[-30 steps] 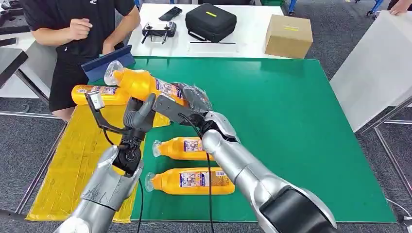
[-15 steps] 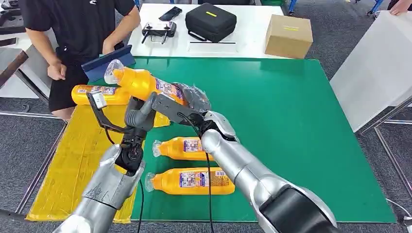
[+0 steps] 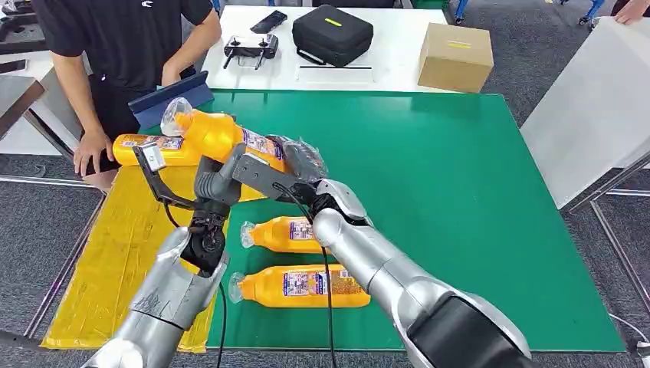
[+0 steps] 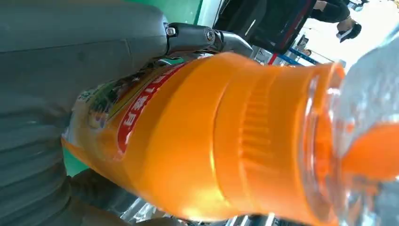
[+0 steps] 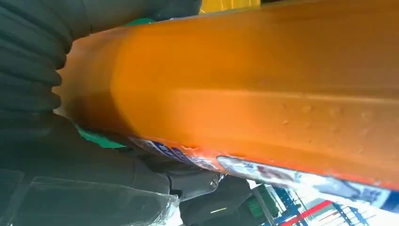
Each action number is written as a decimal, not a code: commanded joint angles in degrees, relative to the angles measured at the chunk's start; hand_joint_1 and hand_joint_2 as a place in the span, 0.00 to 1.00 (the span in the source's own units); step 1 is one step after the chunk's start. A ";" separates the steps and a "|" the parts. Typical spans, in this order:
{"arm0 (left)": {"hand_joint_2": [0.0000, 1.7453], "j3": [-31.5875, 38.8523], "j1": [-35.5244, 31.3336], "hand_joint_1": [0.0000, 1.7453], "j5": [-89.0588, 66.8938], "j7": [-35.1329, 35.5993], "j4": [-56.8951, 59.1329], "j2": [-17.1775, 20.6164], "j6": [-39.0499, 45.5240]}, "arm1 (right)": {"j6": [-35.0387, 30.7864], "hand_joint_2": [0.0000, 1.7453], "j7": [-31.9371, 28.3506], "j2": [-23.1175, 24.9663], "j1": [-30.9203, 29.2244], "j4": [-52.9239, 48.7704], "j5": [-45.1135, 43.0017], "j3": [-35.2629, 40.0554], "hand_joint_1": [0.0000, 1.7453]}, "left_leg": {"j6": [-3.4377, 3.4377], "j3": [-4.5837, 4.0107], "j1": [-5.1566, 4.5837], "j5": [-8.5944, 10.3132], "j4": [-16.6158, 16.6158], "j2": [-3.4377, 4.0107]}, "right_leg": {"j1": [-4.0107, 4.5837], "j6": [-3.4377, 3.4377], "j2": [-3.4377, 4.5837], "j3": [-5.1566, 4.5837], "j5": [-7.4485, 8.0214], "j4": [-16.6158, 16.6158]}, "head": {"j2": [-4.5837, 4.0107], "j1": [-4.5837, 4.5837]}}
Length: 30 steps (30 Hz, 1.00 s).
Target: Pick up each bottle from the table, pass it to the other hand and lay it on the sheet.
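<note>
Spanning both hands, orange bottle [image 3: 222, 134] looks full, heavy, slick; right hand [image 3: 295, 157] grips base, left hand [image 3: 218, 178] clasps mid-body label.

Two bottles [image 3: 287, 234] [image 3: 303, 285] lie on the mat [image 3: 460, 199], right of the sheet [image 3: 115, 253]; another bottle [image 3: 149, 149] lies on the sheet's far end.

A held bottle [image 3: 222, 134] is coloured orange, with a clear cap and a label printed in red, white and blue; three other bottles [image 3: 299, 285] are coloured the same; the sheet [image 3: 115, 253] is seen as yellow; the table [image 3: 460, 199] is covered in green; the arms [image 3: 368, 268] are finished in silver, the hands [image 3: 218, 180] in grey; a box [image 3: 455, 56] is brown, a case [image 3: 333, 34] black with a yellow mark.
</note>
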 commanded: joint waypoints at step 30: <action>1.00 -2.12 -3.06 1.00 3.42 0.86 -0.08 -0.59 -2.15 | 1.77 1.00 -1.04 0.02 -4.28 6.58 -0.54 4.22 1.00 | -0.18 0.09 0.05 -0.06 0.07 -0.09 | 0.05 -0.10 -0.11 0.12 -0.09 0.04 | 0.00 0.00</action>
